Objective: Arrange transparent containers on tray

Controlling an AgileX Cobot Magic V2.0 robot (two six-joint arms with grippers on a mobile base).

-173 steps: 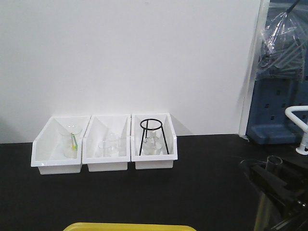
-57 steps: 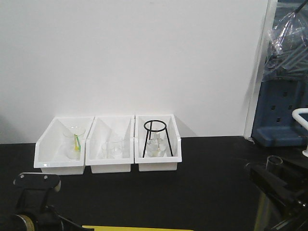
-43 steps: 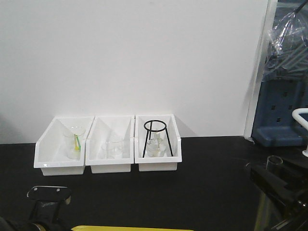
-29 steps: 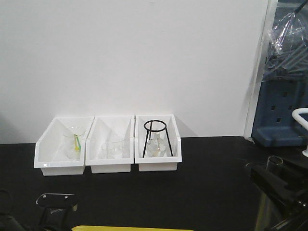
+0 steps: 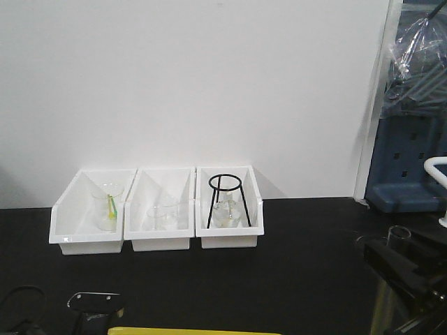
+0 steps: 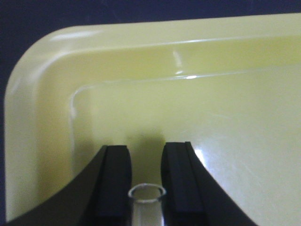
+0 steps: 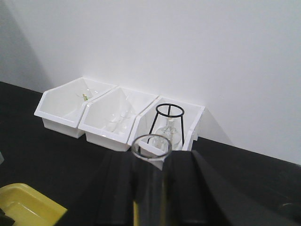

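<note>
Checking front view: only the tray (image 5: 188, 331) far rim shows; one test tube (image 5: 399, 236) stands upright, well right of it. Left wrist: left gripper (image 6: 146, 149) pinches second test tube (image 6: 147, 192) over the tray's corner, likely for laydown. Right wrist: right gripper (image 7: 151, 162) clamps the first test tube off-tray, probably queued next.

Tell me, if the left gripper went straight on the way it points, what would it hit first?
Most likely the yellow tray. The left gripper, shut on a test tube, points at the tray's floor near a rounded corner. Nothing else shows in between, though how far off the floor is remains unclear.
</note>
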